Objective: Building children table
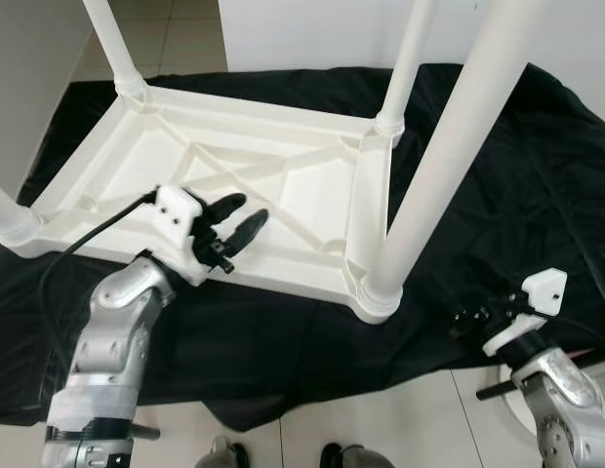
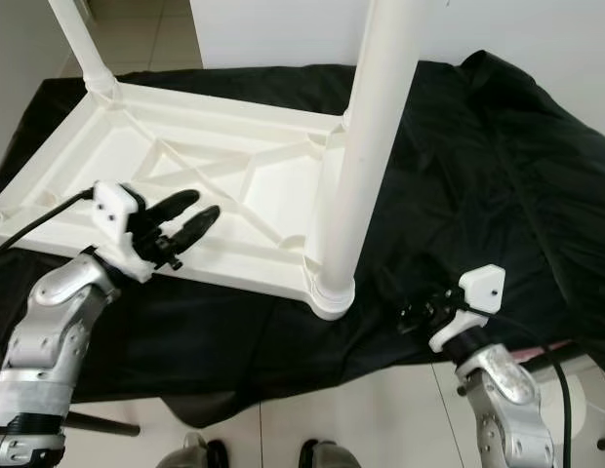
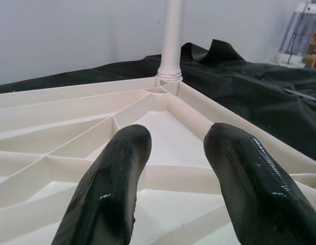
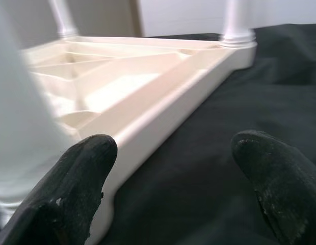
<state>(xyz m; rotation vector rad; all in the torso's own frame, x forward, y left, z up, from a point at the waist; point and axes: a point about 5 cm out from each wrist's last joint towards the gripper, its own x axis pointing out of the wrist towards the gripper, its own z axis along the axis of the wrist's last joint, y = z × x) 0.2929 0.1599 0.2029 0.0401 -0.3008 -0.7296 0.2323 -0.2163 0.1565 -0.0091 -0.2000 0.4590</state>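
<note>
A white plastic children's table [image 1: 283,281] lies upside down on a black cloth [image 1: 507,185]. Its ribbed underside faces up. Legs stand in all corners: the near right leg [image 1: 449,136], the far right leg [image 1: 408,58], the far left leg [image 1: 112,44] and the near left leg [image 1: 5,222]. My left gripper [image 1: 239,219] hovers open over the underside just inside the near rim, with nothing between its fingers [image 3: 112,194]. My right gripper [image 1: 473,317] hangs open low over the cloth, right of the near right leg, pointing at the table's rim [image 4: 163,102].
The cloth covers a low platform whose front edge drops to a tiled floor [image 1: 400,419]. A white wall [image 1: 302,29] stands behind. Two dark feet [image 1: 224,453] show at the bottom edge. A cable [image 1: 88,234] runs along my left arm.
</note>
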